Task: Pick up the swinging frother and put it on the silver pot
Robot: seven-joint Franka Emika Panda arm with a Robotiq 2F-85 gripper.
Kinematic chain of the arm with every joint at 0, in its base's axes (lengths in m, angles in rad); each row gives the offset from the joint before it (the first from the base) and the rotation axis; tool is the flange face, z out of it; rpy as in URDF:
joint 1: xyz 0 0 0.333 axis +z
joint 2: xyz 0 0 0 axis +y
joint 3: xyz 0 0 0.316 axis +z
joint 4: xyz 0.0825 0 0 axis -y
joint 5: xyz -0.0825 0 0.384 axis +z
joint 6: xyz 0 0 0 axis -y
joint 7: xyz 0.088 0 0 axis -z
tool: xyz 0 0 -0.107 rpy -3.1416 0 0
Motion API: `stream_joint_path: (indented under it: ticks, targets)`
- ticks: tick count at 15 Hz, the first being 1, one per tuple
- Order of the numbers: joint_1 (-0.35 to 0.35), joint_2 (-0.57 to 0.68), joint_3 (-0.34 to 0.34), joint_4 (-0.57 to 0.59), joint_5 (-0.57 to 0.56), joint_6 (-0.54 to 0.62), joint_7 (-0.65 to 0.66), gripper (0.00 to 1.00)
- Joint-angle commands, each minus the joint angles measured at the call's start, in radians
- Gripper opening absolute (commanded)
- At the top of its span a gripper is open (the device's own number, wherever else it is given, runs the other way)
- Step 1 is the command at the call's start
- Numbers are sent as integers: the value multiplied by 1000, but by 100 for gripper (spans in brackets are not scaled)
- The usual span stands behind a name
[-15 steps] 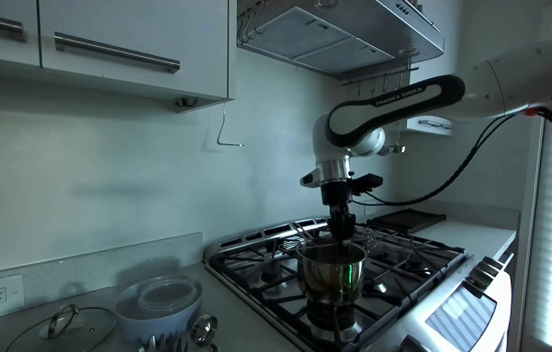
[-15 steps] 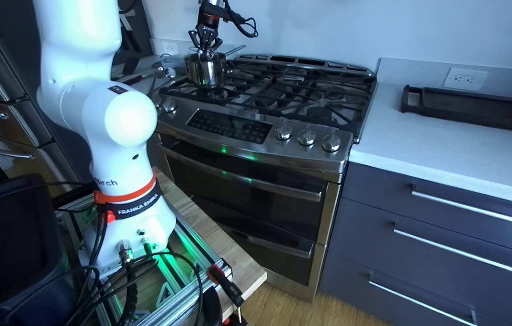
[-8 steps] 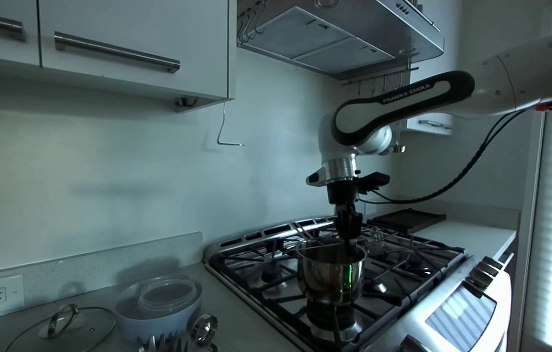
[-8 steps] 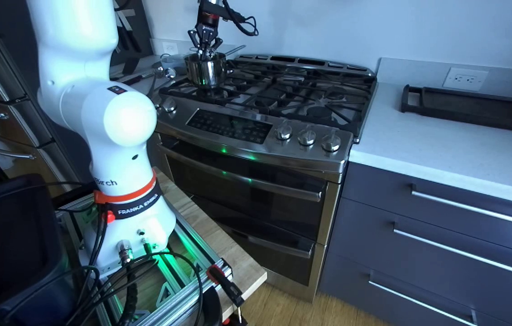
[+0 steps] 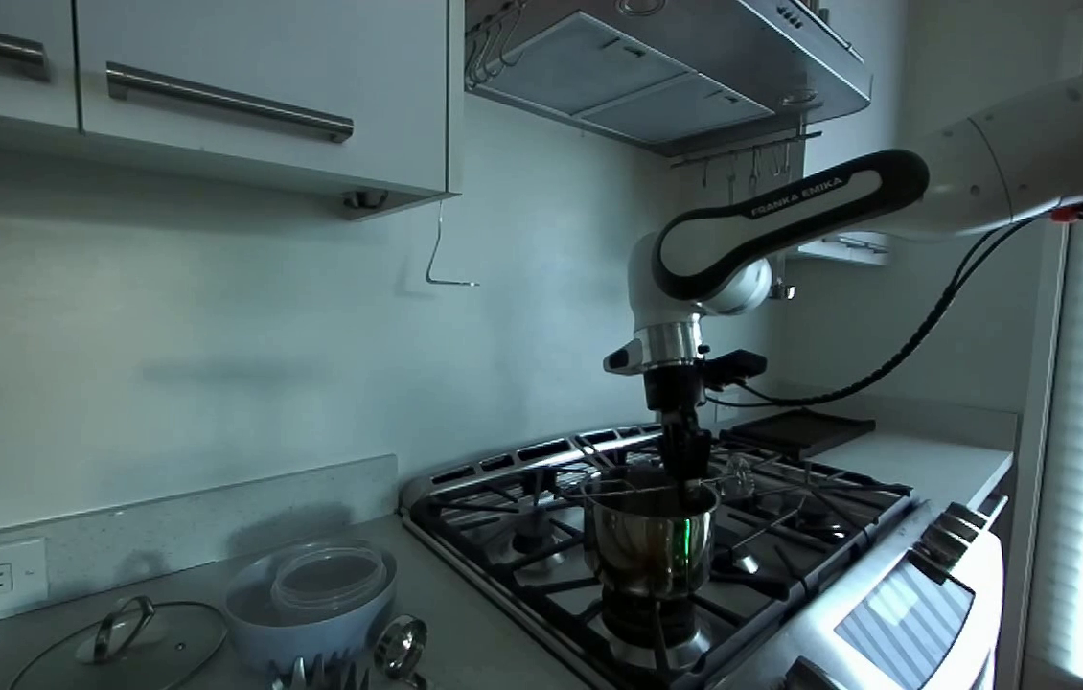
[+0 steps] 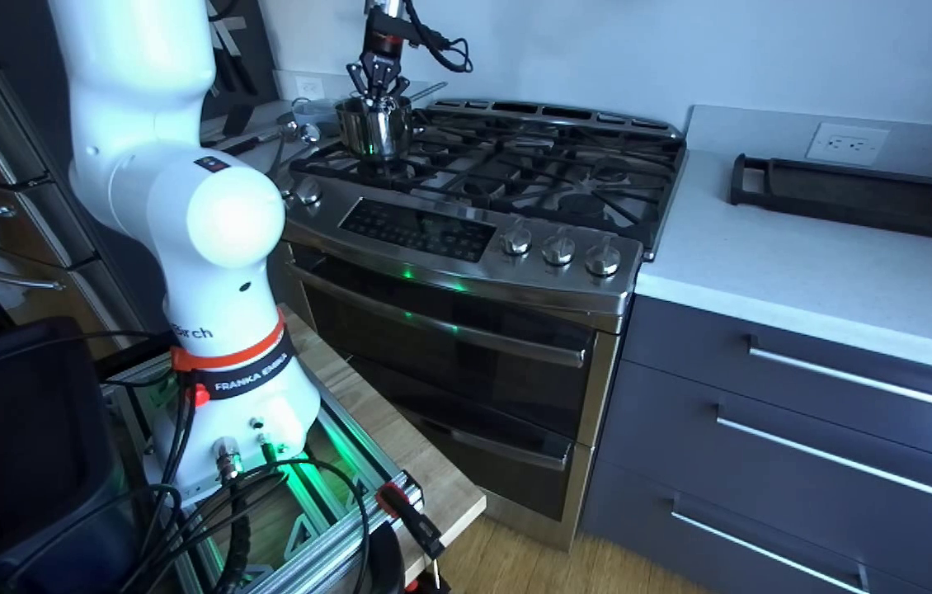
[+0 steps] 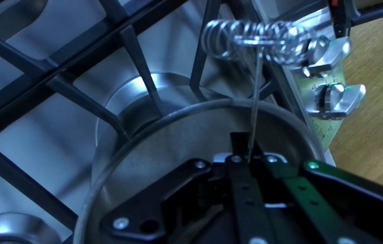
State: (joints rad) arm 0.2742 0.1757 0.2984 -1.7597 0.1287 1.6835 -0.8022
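The silver pot (image 5: 652, 551) stands on a burner of the stove and shows in both exterior views (image 6: 375, 136). Its open inside shows in the wrist view (image 7: 164, 145). My gripper (image 5: 688, 487) points down over the pot, its fingertips around rim height; it also shows in an exterior view (image 6: 378, 97). In the wrist view, the fingers (image 7: 247, 144) are shut on the thin rod of the swinging frother (image 7: 256, 88). The frother's coiled head (image 5: 738, 476) sticks out past the pot's rim. The rod runs nearly level across the pot's top. Rod-to-rim contact cannot be told.
Black stove grates (image 7: 76, 98) surround the pot. On the counter stand a white bowl (image 5: 311, 618), a glass lid (image 5: 149, 647), a ladle (image 5: 400, 647) and dark utensils (image 5: 321, 674). A black tray (image 6: 862, 198) lies beyond the stove. The range hood (image 5: 676, 77) hangs above.
The gripper first moved right in an exterior view, then came down a little. The frother moved with it, and its rod now shows lower and more level across the pot's top.
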Motion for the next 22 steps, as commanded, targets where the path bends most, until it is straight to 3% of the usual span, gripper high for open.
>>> stream_joint_path:
  ticks: [1,11,22]
  targets:
    - [-7,-20,0,-31,0,25,8,30]
    - [2,-63,7,-24,-21,11,20,100]
    - [41,-313,23,-73,-65,60,126,100]
